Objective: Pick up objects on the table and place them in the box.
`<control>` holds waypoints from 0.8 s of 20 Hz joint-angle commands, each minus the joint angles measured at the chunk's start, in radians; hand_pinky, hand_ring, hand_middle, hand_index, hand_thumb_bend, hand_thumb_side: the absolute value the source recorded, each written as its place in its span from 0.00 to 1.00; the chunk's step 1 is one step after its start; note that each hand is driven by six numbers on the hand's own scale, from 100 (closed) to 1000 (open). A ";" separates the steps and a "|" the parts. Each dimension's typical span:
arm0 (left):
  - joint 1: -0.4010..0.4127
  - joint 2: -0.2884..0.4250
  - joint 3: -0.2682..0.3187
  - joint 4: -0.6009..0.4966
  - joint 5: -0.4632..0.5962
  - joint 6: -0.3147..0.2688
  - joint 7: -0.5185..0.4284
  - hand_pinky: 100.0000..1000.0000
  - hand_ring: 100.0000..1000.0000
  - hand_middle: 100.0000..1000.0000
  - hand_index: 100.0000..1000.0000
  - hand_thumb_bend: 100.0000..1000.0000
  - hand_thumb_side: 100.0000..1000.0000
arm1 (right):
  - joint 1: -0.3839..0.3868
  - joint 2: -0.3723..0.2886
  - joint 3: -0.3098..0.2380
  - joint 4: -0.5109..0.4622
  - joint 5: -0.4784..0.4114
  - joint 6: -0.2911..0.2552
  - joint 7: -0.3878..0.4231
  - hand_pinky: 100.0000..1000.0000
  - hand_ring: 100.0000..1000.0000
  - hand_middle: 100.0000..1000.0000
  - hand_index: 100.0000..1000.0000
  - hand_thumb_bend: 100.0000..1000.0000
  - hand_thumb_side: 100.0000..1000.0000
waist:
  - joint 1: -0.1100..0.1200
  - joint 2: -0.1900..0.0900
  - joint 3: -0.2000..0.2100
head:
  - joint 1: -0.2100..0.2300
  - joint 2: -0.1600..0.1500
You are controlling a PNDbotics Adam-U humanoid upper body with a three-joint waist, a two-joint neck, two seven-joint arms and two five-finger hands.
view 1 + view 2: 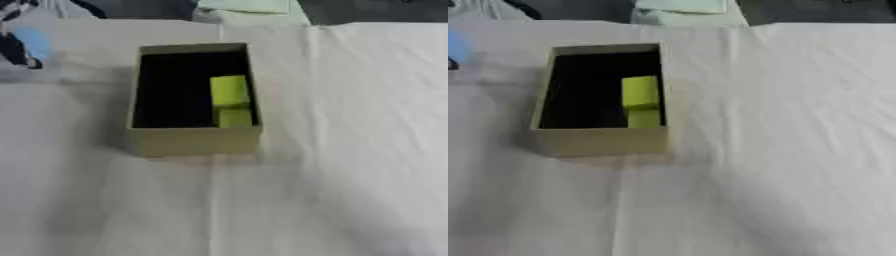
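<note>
An open tan cardboard box (194, 140) with a dark interior is shown on the white-clothed table (350, 150); a yellow-green rectangular block (230, 91) lies inside, against its right wall. The left gripper's fingers are seen at the top left, but their state cannot be told.

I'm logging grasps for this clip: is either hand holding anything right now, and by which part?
Nothing is seen held: the left hand shows at the top left, but the state of its fingers cannot be told, and the right hand is out of view. The yellow-green block lies inside the box, against its right wall.
</note>
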State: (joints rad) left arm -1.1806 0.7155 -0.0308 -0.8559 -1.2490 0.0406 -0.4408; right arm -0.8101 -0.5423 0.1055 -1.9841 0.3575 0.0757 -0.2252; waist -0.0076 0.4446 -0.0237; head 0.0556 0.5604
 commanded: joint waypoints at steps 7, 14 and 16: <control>-0.023 0.033 0.013 -0.010 -0.049 0.015 0.025 0.69 0.86 0.89 0.90 0.65 0.00 | -0.016 -0.030 -0.005 -0.016 -0.011 0.001 0.002 0.79 0.73 0.40 0.87 0.00 0.91 | 0.001 -0.018 0.000 | 0.008 -0.016; -0.018 0.050 0.027 0.000 -0.083 0.040 0.027 0.70 0.86 0.90 0.91 0.65 0.00 | -0.017 -0.034 -0.005 -0.016 -0.013 0.002 0.004 0.79 0.73 0.40 0.87 0.00 0.91 | -0.001 -0.014 0.001 | 0.007 -0.023; -0.015 0.057 0.031 0.000 -0.079 0.044 0.021 0.70 0.86 0.90 0.91 0.64 0.00 | -0.018 -0.036 -0.005 -0.016 -0.014 0.002 0.004 0.79 0.73 0.40 0.87 0.00 0.90 | -0.002 -0.012 0.001 | 0.006 -0.022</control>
State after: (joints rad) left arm -1.1798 0.7273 -0.0128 -0.8458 -1.3262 0.0781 -0.4190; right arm -0.8101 -0.5501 0.1055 -1.9841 0.3495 0.0771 -0.2236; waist -0.0110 0.4565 -0.0240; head 0.0602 0.5515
